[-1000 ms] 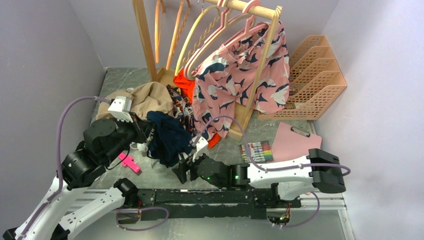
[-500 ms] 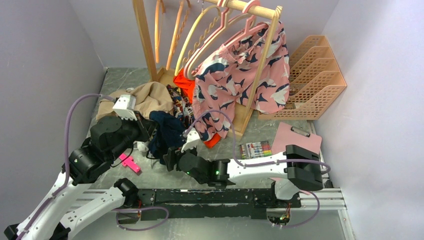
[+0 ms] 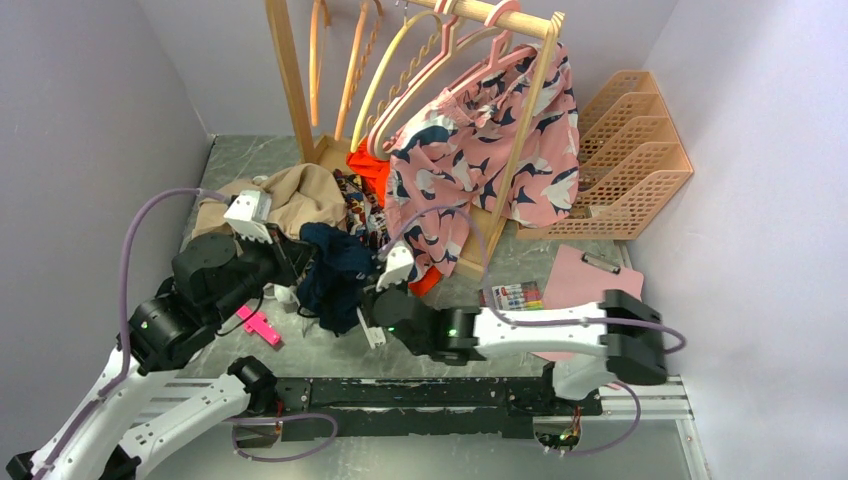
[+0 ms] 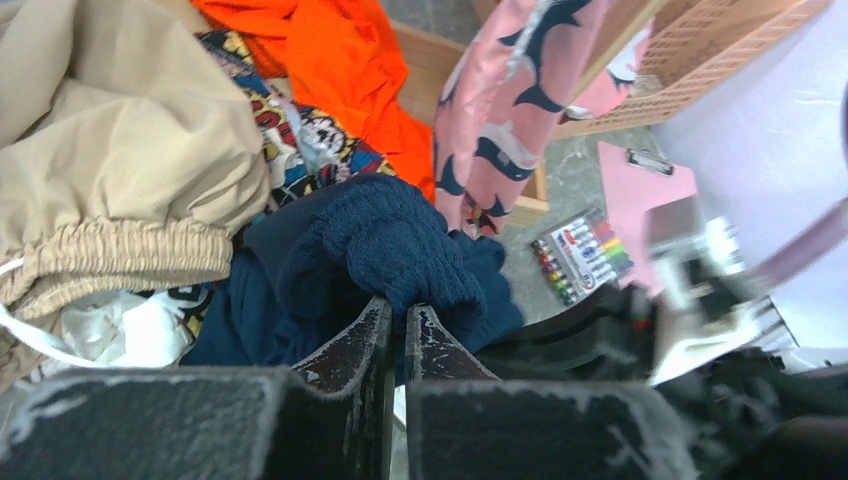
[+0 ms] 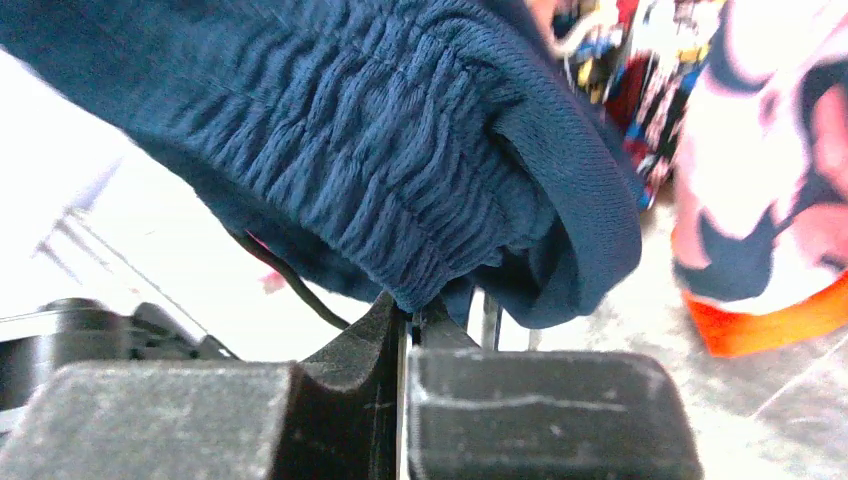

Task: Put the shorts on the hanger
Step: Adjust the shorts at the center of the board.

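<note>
Two grippers: both are closed down to a thin slit with navy cloth pinched between the fingers.
Left gripper (image 4: pixel 398 310): jaws nearly together, nipping a bunched fold of the shorts (image 4: pixel 390 240) right at the tips.
Right gripper (image 5: pixel 410 305): jaws narrow, clamped on the gathered elastic waistband of the shorts (image 5: pixel 380 180), which bulges above the fingers.
Shorts from above: the shorts (image 3: pixel 335 275) hang as a dark clump between the left gripper (image 3: pixel 300 262) and the right gripper (image 3: pixel 375 300), and both touch them.
Hanger: several hang on the clothes rack. A pale piece (image 3: pixel 284 294) shows just below the left gripper.
Beyond the left fingertips, to their left: tan garment (image 4: pixel 110 150) with a ruched waistband, touching the shorts.
Straight ahead of the left fingertips: comic-print fabric (image 4: pixel 300 130), then an orange garment (image 4: pixel 330 60).
Ahead and to the right of the left fingertips: pink shark-print shorts (image 4: pixel 500 100) hanging down, with a marker pack (image 4: pixel 580 255) and a pink clipboard (image 4: pixel 640 190) on the table past them.
Behind the right gripper's arm: peach file rack (image 3: pixel 625 150), well apart from it.
Below the left gripper: small pink object (image 3: pixel 258 325) on the table.
</note>
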You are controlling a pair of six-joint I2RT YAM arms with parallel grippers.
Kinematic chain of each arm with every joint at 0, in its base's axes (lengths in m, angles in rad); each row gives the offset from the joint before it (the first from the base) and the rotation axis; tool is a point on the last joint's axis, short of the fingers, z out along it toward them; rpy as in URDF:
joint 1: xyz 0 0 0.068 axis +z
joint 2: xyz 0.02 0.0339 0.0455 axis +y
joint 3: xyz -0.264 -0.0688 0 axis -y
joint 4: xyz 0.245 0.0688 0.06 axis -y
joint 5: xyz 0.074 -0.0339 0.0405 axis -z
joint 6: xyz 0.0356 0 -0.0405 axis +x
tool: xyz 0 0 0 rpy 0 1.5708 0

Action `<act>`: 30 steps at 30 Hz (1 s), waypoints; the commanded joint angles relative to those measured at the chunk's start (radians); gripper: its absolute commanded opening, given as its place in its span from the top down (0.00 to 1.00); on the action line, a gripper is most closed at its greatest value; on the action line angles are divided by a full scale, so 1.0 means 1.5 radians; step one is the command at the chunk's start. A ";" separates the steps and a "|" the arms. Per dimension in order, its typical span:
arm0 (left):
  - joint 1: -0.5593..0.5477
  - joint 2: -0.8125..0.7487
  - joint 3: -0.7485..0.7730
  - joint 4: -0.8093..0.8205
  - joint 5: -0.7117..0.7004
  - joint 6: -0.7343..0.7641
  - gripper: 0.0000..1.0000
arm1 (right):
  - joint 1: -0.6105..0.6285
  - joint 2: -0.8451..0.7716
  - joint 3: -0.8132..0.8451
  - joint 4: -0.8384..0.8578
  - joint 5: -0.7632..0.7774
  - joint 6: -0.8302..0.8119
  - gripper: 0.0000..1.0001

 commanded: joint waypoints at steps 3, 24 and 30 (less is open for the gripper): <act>-0.003 -0.030 0.060 0.046 0.131 0.061 0.92 | 0.002 -0.220 0.013 -0.100 -0.060 -0.203 1.00; -0.004 0.000 -0.132 0.194 0.321 0.036 0.89 | -0.003 -0.378 0.012 -0.395 0.002 -0.244 1.00; -0.003 0.030 -0.194 0.162 0.247 0.046 0.66 | -0.038 -0.396 -0.063 -0.358 -0.051 -0.202 1.00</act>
